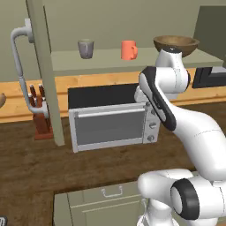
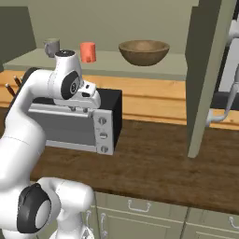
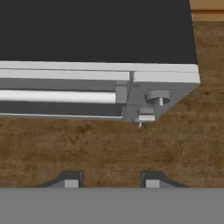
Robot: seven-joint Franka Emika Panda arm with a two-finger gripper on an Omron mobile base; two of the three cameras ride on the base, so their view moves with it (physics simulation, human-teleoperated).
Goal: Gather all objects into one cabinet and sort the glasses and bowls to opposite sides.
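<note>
Three things are sitting on the open cabinet (image 1: 44,66) shelf above the toaster oven (image 1: 112,126).
Going from big to small: the brown bowl (image 2: 144,51) is sitting at the right end, the orange mug (image 1: 128,50) in the middle, the grey cup (image 1: 86,48) left. The gripper (image 3: 108,179) is hanging open over the wooden table (image 3: 105,148), holding nothing, just in front of the oven.

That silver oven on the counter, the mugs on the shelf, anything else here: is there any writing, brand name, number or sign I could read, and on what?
None: no readable text anywhere.
Silver toaster oven: its round knobs carry no numbers or marks that show.
Grey handled cup: plain.
Orange handled mug: plain.
Wide brown wooden bowl: plain.
Olive-grey cabinet door: no label.
</note>
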